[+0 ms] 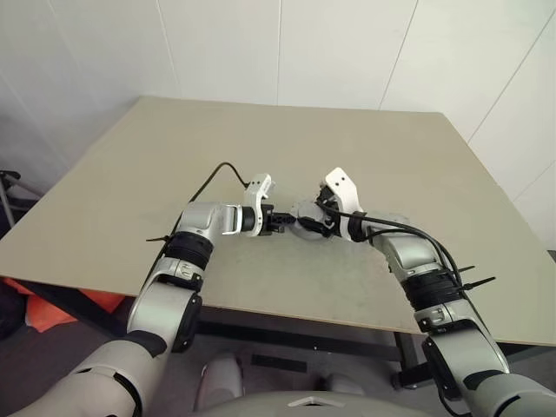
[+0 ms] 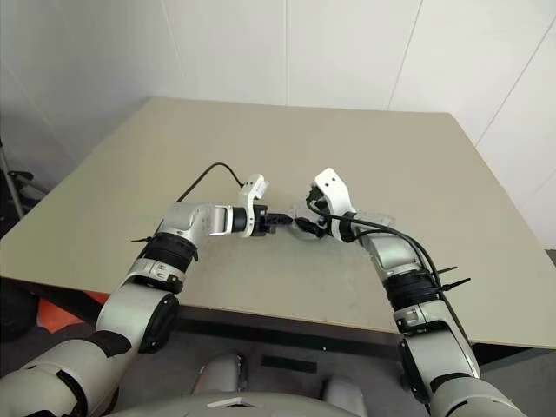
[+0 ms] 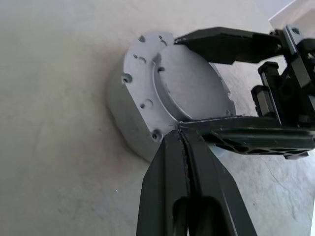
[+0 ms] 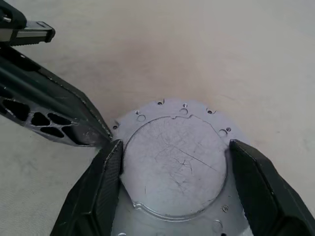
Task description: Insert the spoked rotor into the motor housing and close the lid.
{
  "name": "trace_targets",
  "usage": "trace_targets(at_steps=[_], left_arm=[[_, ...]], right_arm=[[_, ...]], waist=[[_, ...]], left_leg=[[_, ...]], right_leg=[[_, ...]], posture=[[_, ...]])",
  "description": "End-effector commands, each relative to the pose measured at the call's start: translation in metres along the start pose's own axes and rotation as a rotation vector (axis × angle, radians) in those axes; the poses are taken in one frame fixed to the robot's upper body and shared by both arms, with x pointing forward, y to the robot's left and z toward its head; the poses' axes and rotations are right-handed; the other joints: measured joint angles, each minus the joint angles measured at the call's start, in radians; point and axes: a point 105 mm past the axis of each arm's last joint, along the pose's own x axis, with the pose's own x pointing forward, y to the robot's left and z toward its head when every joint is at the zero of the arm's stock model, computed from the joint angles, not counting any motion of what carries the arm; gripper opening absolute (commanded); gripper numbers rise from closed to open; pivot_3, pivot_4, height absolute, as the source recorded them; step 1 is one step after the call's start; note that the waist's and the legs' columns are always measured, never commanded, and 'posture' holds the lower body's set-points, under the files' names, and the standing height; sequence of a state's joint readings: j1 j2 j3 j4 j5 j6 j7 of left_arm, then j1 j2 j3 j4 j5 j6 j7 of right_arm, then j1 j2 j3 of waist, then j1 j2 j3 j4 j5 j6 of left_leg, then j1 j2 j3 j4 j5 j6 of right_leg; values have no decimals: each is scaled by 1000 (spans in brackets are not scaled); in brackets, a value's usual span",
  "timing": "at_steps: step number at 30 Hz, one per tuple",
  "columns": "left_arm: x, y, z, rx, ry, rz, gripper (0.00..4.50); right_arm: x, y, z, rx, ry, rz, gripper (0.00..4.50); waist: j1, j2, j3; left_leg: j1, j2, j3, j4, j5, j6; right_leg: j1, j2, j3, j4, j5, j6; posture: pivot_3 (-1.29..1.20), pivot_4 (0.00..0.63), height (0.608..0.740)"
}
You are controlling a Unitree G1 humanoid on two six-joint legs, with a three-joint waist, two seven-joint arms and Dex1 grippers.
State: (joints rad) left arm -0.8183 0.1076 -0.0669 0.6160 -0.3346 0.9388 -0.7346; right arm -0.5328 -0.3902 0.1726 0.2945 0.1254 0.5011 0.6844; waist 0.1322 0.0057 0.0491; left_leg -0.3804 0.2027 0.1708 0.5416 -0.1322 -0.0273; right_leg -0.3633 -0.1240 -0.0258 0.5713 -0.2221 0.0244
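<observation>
White wall panels rise behind a plain beige table (image 1: 408, 174), and both arms meet over its near-middle part. Between them on the tabletop sits the motor housing (image 3: 142, 103), a squat silver-grey round body with a flange of small screw holes. A flat, scratched grey disc, apparently the lid (image 4: 174, 164), lies on its upper face and covers the opening, so no windings or rotor are visible inside.

In the head views the left gripper (image 1: 280, 220) reaches in from the left and the right gripper (image 1: 323, 221) from the right, their tips close together at the housing (image 1: 306, 215).

The left gripper (image 3: 182, 140) is clenched, its two black fingers pressed together with only a thin seam between them and nothing caught there. Its tip rests against the edge of the raised disc, just beside one finger of the other gripper.

The right gripper (image 4: 174, 162) is spread wide, one black finger on each side of the raised disc (image 3: 192, 83). Both fingers (image 4: 101, 182) stand right at the disc's rim; whether they press on it or merely bracket it cannot be told. The closed left fingertips (image 4: 96, 132) meet the right gripper's finger at the disc's edge.
</observation>
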Motion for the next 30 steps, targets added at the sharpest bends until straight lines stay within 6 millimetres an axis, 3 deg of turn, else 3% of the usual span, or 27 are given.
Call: trace_targets(at_steps=[1, 7, 13, 18, 21, 24, 27, 30], left_arm=[[2, 9, -22, -41, 84, 42, 0], [1, 11, -23, -53, 84, 54, 0], [0, 11, -25, -59, 85, 59, 0], [2, 11, -28, -67, 91, 63, 0], [3, 10, -29, -68, 92, 60, 0], [3, 10, -29, -67, 91, 60, 0], [3, 10, -29, -64, 89, 62, 0], [3, 11, -29, -63, 86, 67, 0]], right_arm=[[-9, -12, -18, 5, 76, -51, 4467], [-20, -12, 2, -28, 19, -39, 4467], [-47, -11, 33, -85, -54, 20, 4467], [-68, -28, 46, -90, -89, -34, 4467], [-77, -56, 57, 108, -180, -136, 4467], [-79, -67, 58, 366, -249, -133, 4467], [-77, -63, 34, 778, -240, -12, 4467], [-77, -50, 8, 961, -137, 45, 4467]], waist=[[0, 0, 0], [1, 0, 0], [5, 0, 0], [6, 1, 0], [10, 3, -1], [10, 3, -1], [15, 3, -1], [19, 4, -2]], left_leg=[[0, -1, -1, 0, 0, 0], [-1, -1, -1, 0, -1, 1], [-7, -1, 0, -1, -1, 1], [-7, 3, 3, -1, -1, 1], [-4, 3, 3, -2, -1, 1], [-5, 3, 3, -2, -1, 1], [-4, 3, 4, -2, -1, 1], [-4, 3, 4, -2, -1, 1]], right_leg=[[0, 0, 0, 0, 0, 0], [-1, 0, 0, -1, 0, 1], [1, 0, 1, 0, 0, 1], [1, 0, 1, 2, 1, 2], [2, 1, 0, 3, 1, 2], [1, 1, 1, 3, 1, 2], [1, 1, 1, 3, 1, 2], [2, 0, 0, 3, 2, 0]], posture=[[0, 0, 740], [0, 0, 740], [0, 0, 740], [0, 0, 740], [0, 0, 740], [0, 0, 740], [0, 0, 740], [0, 0, 740]])
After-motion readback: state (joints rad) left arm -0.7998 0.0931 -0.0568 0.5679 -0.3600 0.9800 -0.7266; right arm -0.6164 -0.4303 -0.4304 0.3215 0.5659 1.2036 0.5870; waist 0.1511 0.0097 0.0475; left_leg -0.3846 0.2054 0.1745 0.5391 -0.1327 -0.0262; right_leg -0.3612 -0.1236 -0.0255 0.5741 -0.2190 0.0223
